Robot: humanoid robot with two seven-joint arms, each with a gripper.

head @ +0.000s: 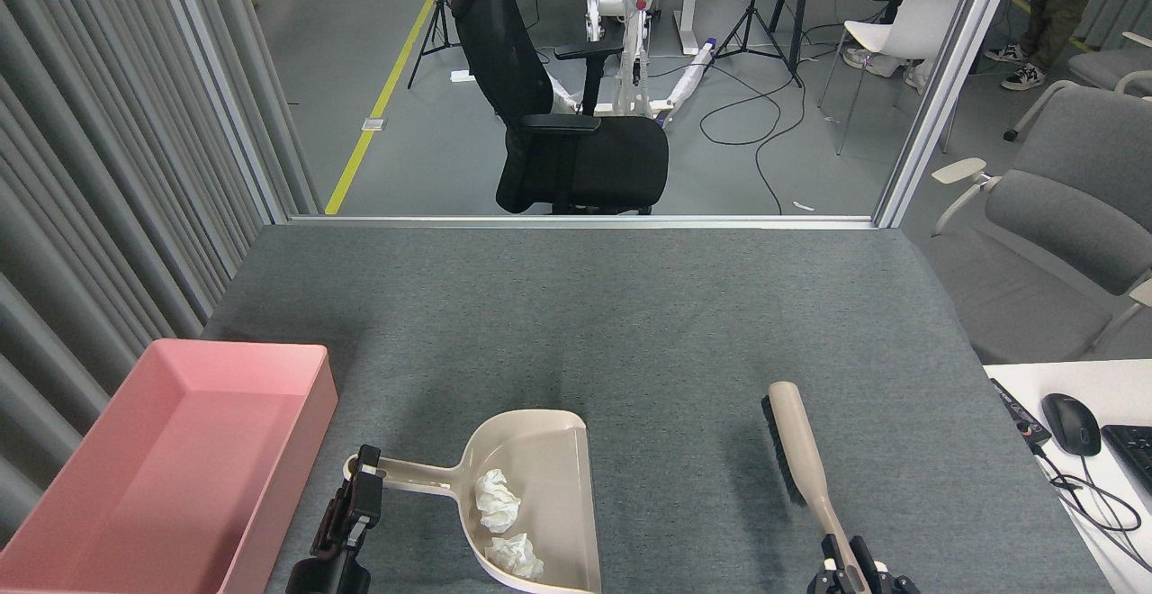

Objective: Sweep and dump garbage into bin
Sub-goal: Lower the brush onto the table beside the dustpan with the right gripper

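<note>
Two crumpled white wads of garbage [498,499] [517,555] lie inside the beige dustpan [549,459] near the table's front edge. My left gripper [362,484] is shut on the dustpan's handle end at the lower left. The pink bin [180,459] stands to the left of the dustpan, with nothing in it. To the right, a beige brush [799,450] with dark bristles is held up off the table, its handle in my right gripper [850,567] at the bottom edge.
The grey felt table [630,324] stretches back to a metal frame. A black office chair [558,126] stands beyond it. A white desk with a mouse [1071,423] and cables sits at the right; grey curtains hang on the left.
</note>
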